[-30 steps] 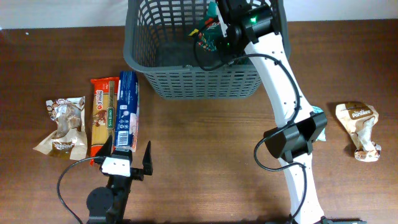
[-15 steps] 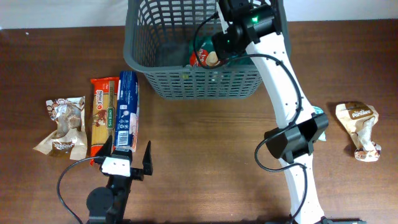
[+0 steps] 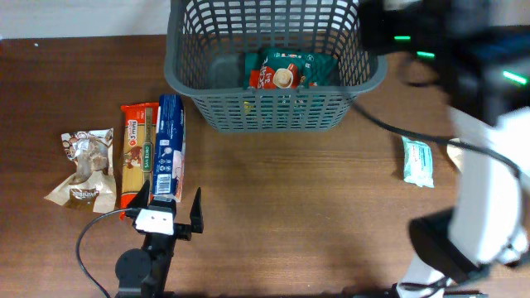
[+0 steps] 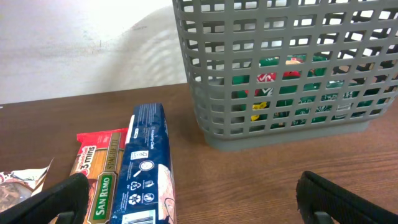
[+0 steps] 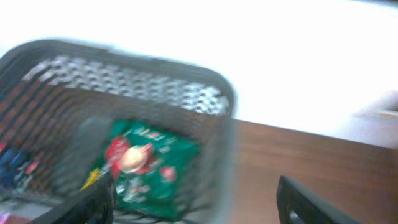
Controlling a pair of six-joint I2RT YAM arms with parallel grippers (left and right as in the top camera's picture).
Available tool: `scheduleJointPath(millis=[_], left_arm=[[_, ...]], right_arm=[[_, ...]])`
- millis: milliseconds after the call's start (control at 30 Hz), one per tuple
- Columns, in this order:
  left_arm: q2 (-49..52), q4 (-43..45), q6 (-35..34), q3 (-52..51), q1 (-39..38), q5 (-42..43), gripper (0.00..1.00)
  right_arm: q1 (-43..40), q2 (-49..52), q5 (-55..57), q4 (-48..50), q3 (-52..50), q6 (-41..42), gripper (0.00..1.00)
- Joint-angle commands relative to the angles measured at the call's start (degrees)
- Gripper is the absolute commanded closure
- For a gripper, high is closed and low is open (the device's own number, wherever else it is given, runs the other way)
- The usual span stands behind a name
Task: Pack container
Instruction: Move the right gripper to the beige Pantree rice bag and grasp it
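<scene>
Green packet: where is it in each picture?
Overhead: the green packet lies inside the grey basket, top centre.
Left wrist: the packet shows upper right, through the basket's slots.
Right wrist: the packet is lower left, blurred, inside the basket.
Shared landmark: the basket's slotted wall around it.

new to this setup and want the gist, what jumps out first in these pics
The big grey basket at the far side, holding one green and red packet. Left of it lie a blue packet, an orange pasta packet and a brown wrapper side by side, just ahead of the open left gripper. The right arm is a blur by the basket's right corner.
</scene>
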Motion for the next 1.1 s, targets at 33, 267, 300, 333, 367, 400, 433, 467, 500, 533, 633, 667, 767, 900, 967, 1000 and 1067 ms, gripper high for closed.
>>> scheduleJointPath(millis=[33, 267, 300, 333, 367, 400, 433, 467, 500, 533, 633, 667, 767, 900, 967, 1000, 1067], left_arm=[[-0.3, 0.1, -0.3, -0.3, 0.0, 0.6, 0.01], [-0.3, 0.1, -0.3, -0.3, 0.0, 0.6, 0.01], [-0.3, 0.1, -0.3, -0.3, 0.0, 0.6, 0.01], [-0.3, 0.1, -0.4, -0.3, 0.0, 0.6, 0.01], [-0.3, 0.1, -0.3, -0.3, 0.0, 0.6, 0.01], [-0.3, 0.1, -0.3, -0.3, 0.0, 0.6, 0.01], [-0.3, 0.1, -0.3, -0.3, 0.0, 0.6, 0.01], [-0.3, 0.1, -0.3, -0.3, 0.0, 0.6, 0.01], [-0.3, 0.1, -0.3, -0.3, 0.0, 0.6, 0.01], [-0.3, 0.1, -0.3, -0.3, 0.0, 0.6, 0.01], [-0.3, 0.1, -0.3, -0.3, 0.0, 0.6, 0.01], [-0.3, 0.1, -0.3, -0.3, 0.0, 0.6, 0.01], [-0.3, 0.1, -0.3, -0.3, 0.0, 0.6, 0.01], [-0.3, 0.1, -0.3, -0.3, 0.0, 0.6, 0.01], [-0.3, 0.1, -0.3, -0.3, 0.0, 0.6, 0.01], [-0.3, 0.1, -0.3, -0.3, 0.0, 0.6, 0.01], [-0.3, 0.1, -0.3, -0.3, 0.0, 0.6, 0.01]], right_arm=[[-16.7, -3.1, 0.3, -0.7, -4.2, 3.5, 0.22], [-40.0, -4.7, -10.3, 4.7, -27.5, 5.9, 0.21], [-41.9, -4.7, -10.5, 6.2, -32.3, 5.9, 0.21], [-43.2, -4.7, -10.5, 7.8, -36.3, 5.8, 0.18], [-44.3, -4.7, -10.5, 9.8, -40.8, 5.8, 0.17], [-45.2, -4.6, -10.6, 11.6, -44.5, 5.8, 0.14], [-46.0, -4.6, -10.5, 13.2, -48.4, 4.9, 0.13], [-46.5, -4.5, -10.4, 14.4, -51.3, 3.6, 0.13], [-47.1, -4.3, -10.0, 15.7, -55.0, 1.8, 0.13], [-47.4, -4.2, -9.8, 16.7, -57.6, 0.3, 0.14], [-48.3, -4.0, -7.6, 19.4, -65.5, -4.6, 0.13], [-48.6, -4.0, -6.7, 20.4, -67.9, -6.5, 0.12], [-49.9, -4.0, -4.7, 22.8, -74.6, -12.0, 0.12], [-51.8, -4.0, -2.7, 26.8, -81.5, -15.4, 0.12], [-52.8, -3.9, -0.5, 28.9, -84.3, -15.4, 0.12], [-53.3, -3.9, -0.2, 30.0, -85.4, -15.4, 0.13], [-54.1, -3.7, -0.3, 31.7, -86.9, -15.4, 0.16]])
